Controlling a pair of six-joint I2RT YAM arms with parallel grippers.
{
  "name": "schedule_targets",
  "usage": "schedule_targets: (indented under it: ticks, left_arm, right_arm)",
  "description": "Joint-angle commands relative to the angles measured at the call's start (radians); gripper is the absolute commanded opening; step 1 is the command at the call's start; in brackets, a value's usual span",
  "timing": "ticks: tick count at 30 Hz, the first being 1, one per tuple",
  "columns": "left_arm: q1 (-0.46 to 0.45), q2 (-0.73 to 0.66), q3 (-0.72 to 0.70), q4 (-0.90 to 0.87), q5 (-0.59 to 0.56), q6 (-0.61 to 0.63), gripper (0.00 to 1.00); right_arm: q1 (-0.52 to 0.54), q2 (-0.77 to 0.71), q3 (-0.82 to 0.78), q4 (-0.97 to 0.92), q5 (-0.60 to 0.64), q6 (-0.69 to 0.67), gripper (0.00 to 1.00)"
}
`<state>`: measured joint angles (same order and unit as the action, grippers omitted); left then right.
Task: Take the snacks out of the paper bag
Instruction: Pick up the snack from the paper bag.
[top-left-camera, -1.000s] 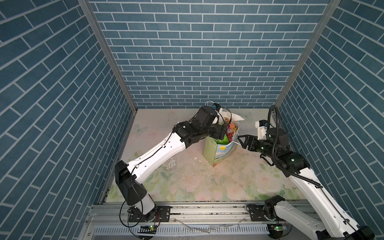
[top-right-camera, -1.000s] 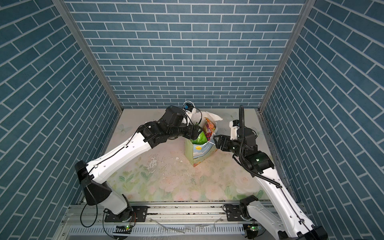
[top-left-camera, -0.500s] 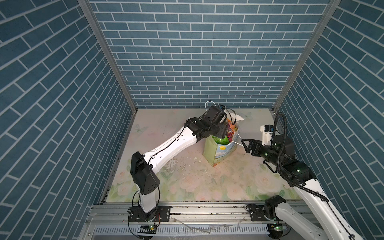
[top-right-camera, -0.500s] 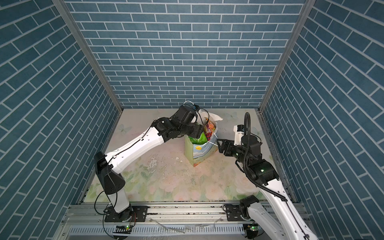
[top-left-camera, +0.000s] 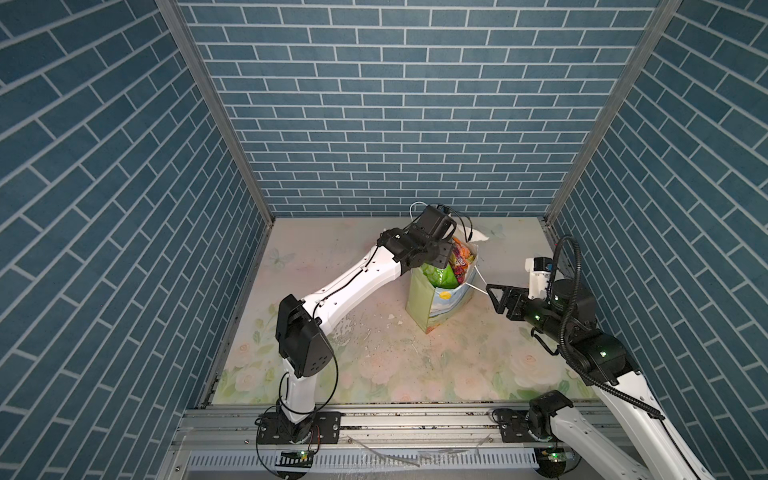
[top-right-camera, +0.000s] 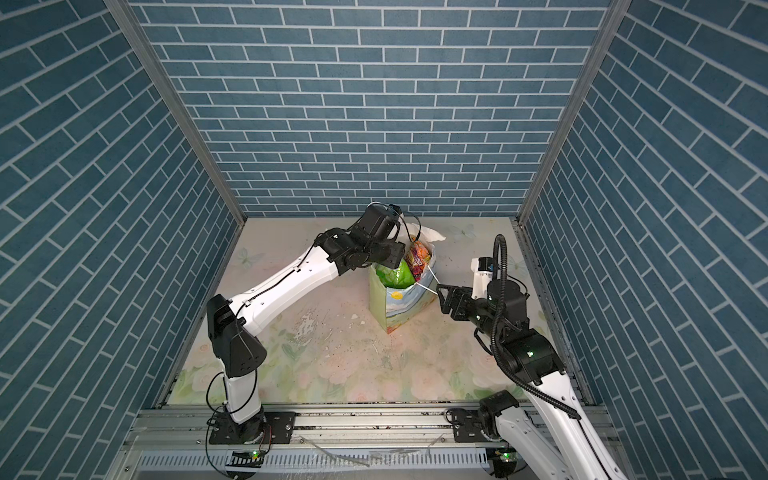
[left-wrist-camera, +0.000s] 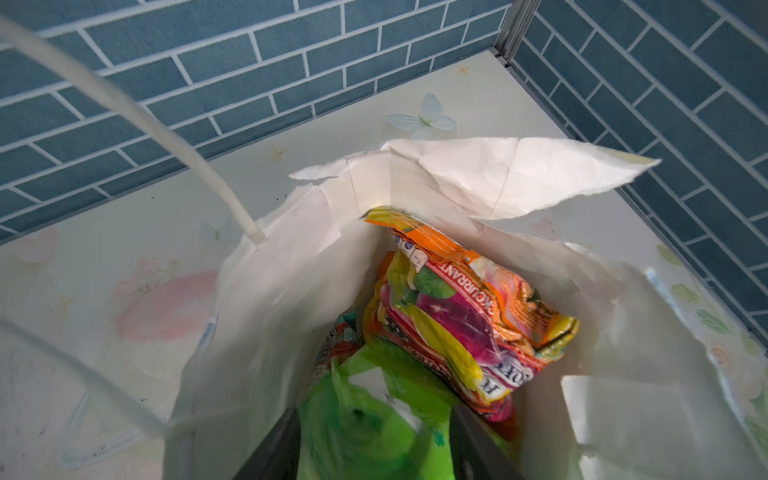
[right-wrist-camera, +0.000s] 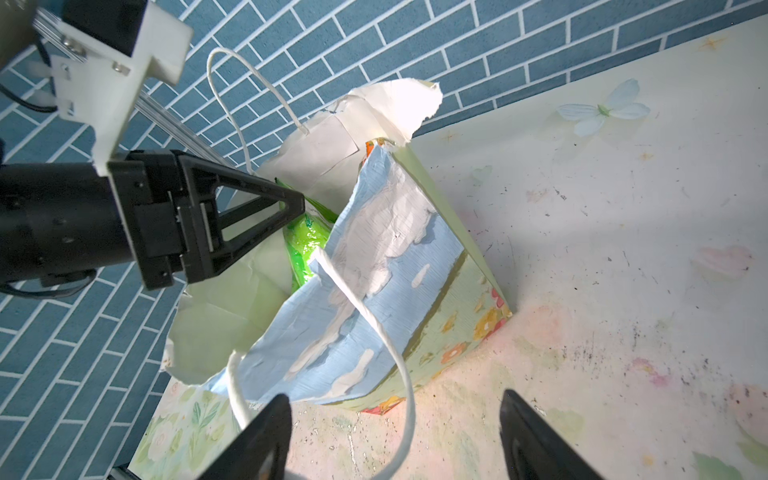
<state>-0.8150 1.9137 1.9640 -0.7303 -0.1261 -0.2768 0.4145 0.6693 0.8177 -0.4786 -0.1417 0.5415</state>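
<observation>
Inside the paper bag (top-left-camera: 435, 305), the left gripper (left-wrist-camera: 374, 419) straddles the green chip bag (left-wrist-camera: 349, 440), apparently to lift it, grip unclear; beside the bag, the right gripper (right-wrist-camera: 395, 411) gapes with the bag's handle hooked on it, likely ready to steady.

Floral tabletop (top-left-camera: 415, 365), blue brick walls (top-left-camera: 395, 104)

Enclosure: teal brick-pattern wall panels (top-left-camera: 399, 104) stand behind and on both sides of the floral tabletop (top-left-camera: 415, 374). Grey metal corner posts (top-left-camera: 216, 112) rise at its far corners. An aluminium rail (top-left-camera: 415, 419) runs along its near edge. The tabletop is scuffed and speckled dark, possibly with dirt. Lighting bright.
</observation>
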Motion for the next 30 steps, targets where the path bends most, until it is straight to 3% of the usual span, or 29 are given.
schedule_targets:
  ticks: [1,4,12,14,16,19,28,30]
  left_arm:
    - [0.007,0.014,0.030,-0.012,-0.036,0.016,0.55]
    - [0.007,0.029,0.048,-0.014,-0.035,0.021,0.48]
    - [0.007,0.070,0.095,-0.027,0.000,0.025,0.43]
    - [0.007,0.078,0.102,-0.032,0.003,0.026,0.47]
    - [0.007,0.086,0.109,-0.035,-0.004,0.028,0.57]
    - [0.007,0.097,0.117,-0.043,-0.006,0.031,0.58]
    - [0.007,0.132,0.149,-0.065,-0.022,0.038,0.43]
    - [0.007,0.141,0.169,-0.076,-0.003,0.049,0.33]
  right_arm:
    - [0.007,-0.026,-0.021,-0.026,0.017,-0.010,0.78]
    - [0.006,-0.034,-0.026,-0.028,0.019,-0.008,0.78]
    - [0.006,-0.034,-0.028,-0.036,0.025,-0.009,0.78]
    - [0.006,-0.033,-0.029,-0.036,0.027,-0.009,0.78]
    - [0.006,-0.033,-0.029,-0.037,0.029,-0.007,0.78]
    - [0.006,-0.034,-0.032,-0.043,0.038,-0.006,0.78]
    - [0.005,-0.046,-0.035,-0.055,0.048,-0.002,0.78]
    - [0.005,-0.047,-0.037,-0.055,0.048,0.000,0.78]
